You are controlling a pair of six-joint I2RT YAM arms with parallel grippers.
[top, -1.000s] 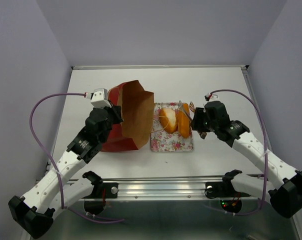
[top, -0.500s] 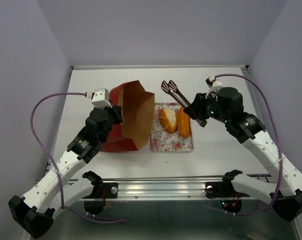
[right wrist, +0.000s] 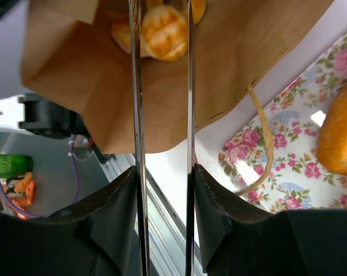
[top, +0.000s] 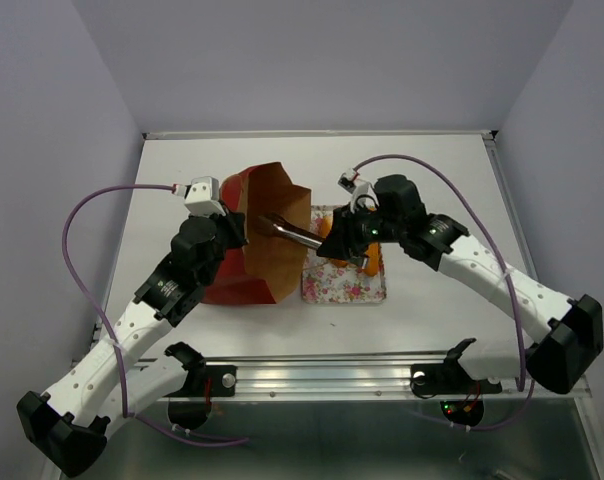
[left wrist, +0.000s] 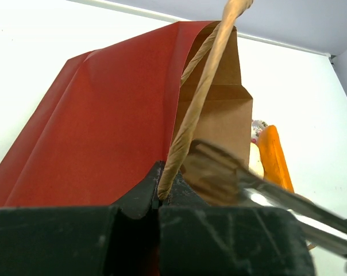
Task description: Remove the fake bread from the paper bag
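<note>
The paper bag (top: pixel 272 235), red outside and brown inside, lies tilted with its mouth facing right. My left gripper (top: pixel 230 226) is shut on its cord handle (left wrist: pixel 185 132) at the rim. My right gripper (top: pixel 339 243) is shut on metal tongs (top: pixel 290 231) whose open tips reach into the bag's mouth. In the right wrist view the tong arms (right wrist: pixel 189 86) flank an orange-golden bun (right wrist: pixel 162 31) inside the bag (right wrist: pixel 104 75). More fake bread (top: pixel 368 262) lies on the floral tray (top: pixel 347 287), partly hidden by my right arm.
The floral tray stands just right of the bag, and the bag's other cord handle (right wrist: pixel 264 144) hangs over it. A metal rail (top: pixel 322 375) runs along the near table edge. Walls close in the back and both sides.
My right arm swung left from over the tray, and the tongs turned from pointing to the back to pointing into the bag's mouth. The left arm held still.
</note>
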